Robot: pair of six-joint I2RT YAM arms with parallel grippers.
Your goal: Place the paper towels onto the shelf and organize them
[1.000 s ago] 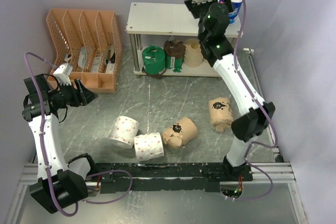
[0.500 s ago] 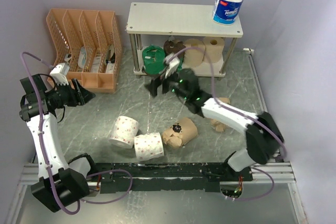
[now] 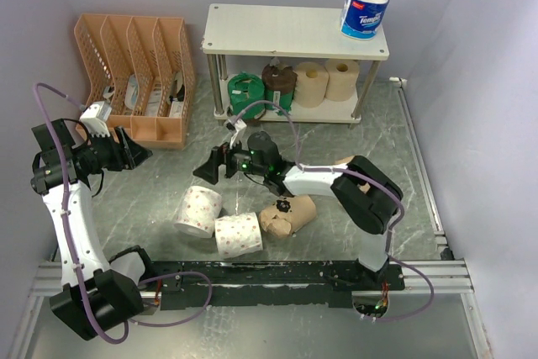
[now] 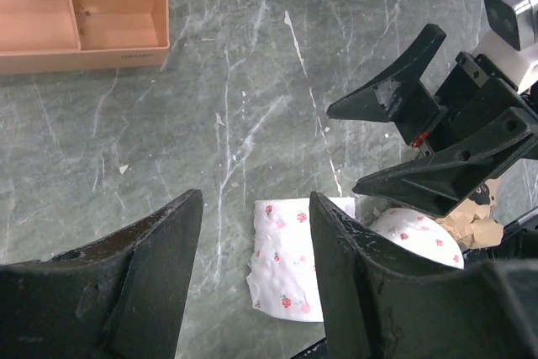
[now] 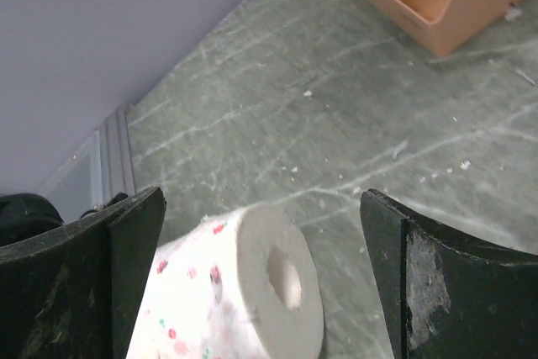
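Target roll: white speckled roll [image 5: 227, 308] lying on its side on the counter [image 3: 294, 145], left of centre and near, core hole facing the right wrist camera. Right fingers [image 5: 437, 283] are spread wide and empty, hovering just above and straddling this roll; no contact seen. Left fingers [image 4: 126, 292] are also spread and empty, held above the counter at far left, just near the orange file organizer [image 3: 134, 65]. Handling estimate: rolls are light, soft and compressible; unwrapped paper gives good friction but dents and may unwind, while wrapped ones are probably slicker. Best hold is across the curved body at mid-length with modest squeeze, not on the loose tail. Count, 9 rolls visible. On the shelf [image 3: 277, 31]: 5, being 1 blue-white roll [image 3: 366, 7] upright on the top board's right end, plus 1 green [image 3: 246, 94], 1 dark brown [image 3: 279, 83] and 2 tan [image 3: 309, 81] on the lower tier. On the counter: 4, being 2 speckled, touching, and 2 kraft-wrapped [image 3: 287, 212], 1 partly hidden behind the right arm.
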